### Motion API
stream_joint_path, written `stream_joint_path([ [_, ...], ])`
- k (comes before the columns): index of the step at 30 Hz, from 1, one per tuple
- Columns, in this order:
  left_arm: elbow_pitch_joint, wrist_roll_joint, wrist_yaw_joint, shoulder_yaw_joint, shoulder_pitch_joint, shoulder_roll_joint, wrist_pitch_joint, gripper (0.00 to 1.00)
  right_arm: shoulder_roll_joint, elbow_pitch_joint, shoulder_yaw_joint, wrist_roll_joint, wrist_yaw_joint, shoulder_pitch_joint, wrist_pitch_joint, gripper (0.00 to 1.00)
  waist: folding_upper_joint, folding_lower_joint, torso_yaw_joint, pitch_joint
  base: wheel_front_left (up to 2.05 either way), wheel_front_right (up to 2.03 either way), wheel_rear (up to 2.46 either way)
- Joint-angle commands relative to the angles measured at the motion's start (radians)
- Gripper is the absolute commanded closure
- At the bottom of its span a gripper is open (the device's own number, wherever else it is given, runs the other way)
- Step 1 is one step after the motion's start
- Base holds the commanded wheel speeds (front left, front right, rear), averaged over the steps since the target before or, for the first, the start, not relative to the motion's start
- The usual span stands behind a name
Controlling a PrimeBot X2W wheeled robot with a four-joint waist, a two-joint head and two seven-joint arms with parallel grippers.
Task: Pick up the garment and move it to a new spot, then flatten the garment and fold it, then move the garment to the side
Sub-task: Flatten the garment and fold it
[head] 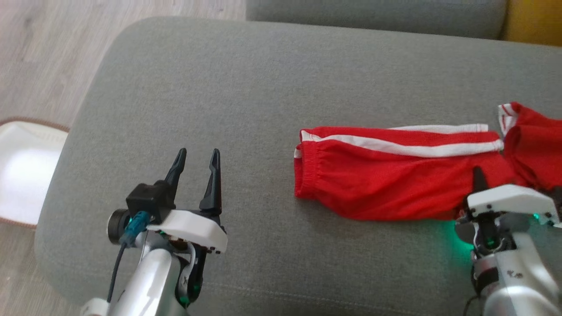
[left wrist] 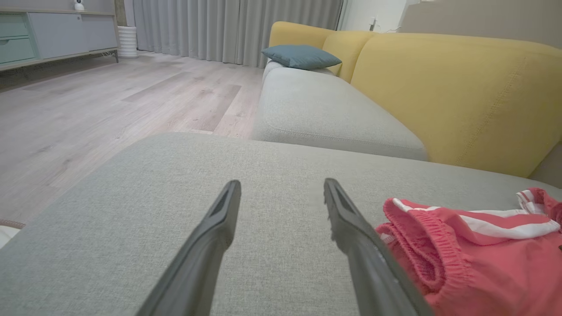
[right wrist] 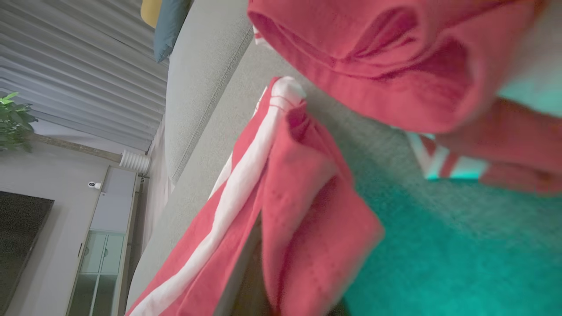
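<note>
The garment (head: 386, 175) is a pair of red shorts with white side stripes. It lies stretched across the right half of the grey sofa cushion (head: 219, 79), waistband to the left and another red garment bunched at the far right. My right gripper (head: 478, 177) is at its near edge, shut on the red cloth. In the right wrist view the garment (right wrist: 307, 210) folds over the dark fingers (right wrist: 248, 285). My left gripper (head: 198, 153) hovers open over bare cushion, well left of the waistband. In the left wrist view the left gripper (left wrist: 282, 183) holds nothing and the garment (left wrist: 474, 254) lies to its right.
The cushion's rounded left edge drops to a wooden floor (head: 39, 52), where a white brown-rimmed basket (head: 22, 171) lies. A yellow backrest (left wrist: 439, 87) and a blue pillow (left wrist: 300, 56) stand beyond the seat. Bare grey cushion stretches left of the garment and behind it.
</note>
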Motion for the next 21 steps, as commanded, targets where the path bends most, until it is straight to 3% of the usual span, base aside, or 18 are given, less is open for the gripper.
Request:
stream_joint_path([
  [1,-0.031,0.011,-0.004,0.038,-0.020,0.008,-0.012,0.00,0.010,-0.033,0.053,0.029,0.007,-0.008,-0.022,1.00,0.0000,0.0000,-0.013,-0.013,0.00,0.00,0.00],
  [10,-0.024,0.026,-0.014,0.044,-0.010,0.009,-0.012,0.00,0.010,-0.074,0.168,0.156,0.007,-0.023,-0.091,1.00,0.0000,0.0000,0.003,-0.032,0.00,0.00,0.00],
  [21,-0.004,0.029,-0.014,0.049,0.013,0.009,-0.012,0.00,0.010,-0.268,0.514,0.400,0.007,0.019,-0.132,1.00,0.0000,0.0000,0.043,-0.075,0.00,0.00,0.00],
])
